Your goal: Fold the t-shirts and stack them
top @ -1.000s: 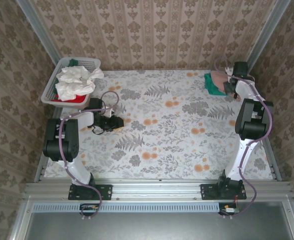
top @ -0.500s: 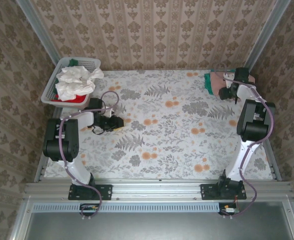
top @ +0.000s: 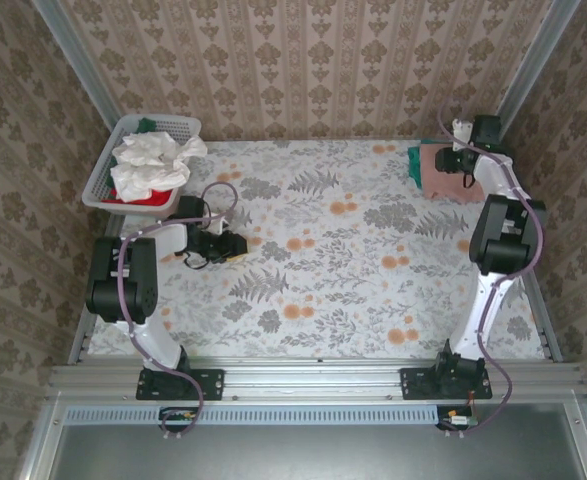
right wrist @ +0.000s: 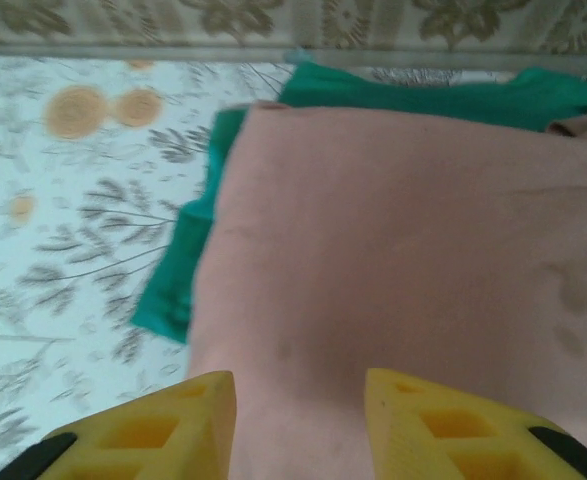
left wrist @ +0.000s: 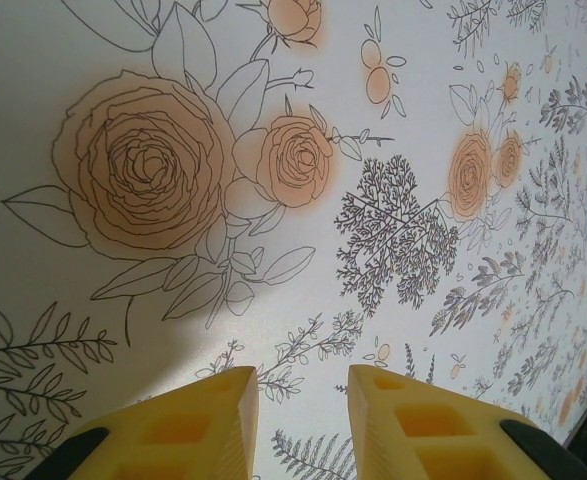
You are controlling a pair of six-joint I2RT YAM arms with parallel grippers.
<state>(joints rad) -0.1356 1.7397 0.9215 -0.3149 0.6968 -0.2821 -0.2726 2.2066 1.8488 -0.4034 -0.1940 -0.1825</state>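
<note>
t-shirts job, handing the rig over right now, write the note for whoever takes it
Left gripper: jaws open, empty, over bare tablecloth near the basket.
Right gripper: jaws open, empty, over the pink t-shirt at the far right corner.
Done: pink t-shirt folded, lying on the folded teal t-shirt.
Left: white t-shirts and red t-shirt, crumpled in the basket, need folding and stacking.
</note>
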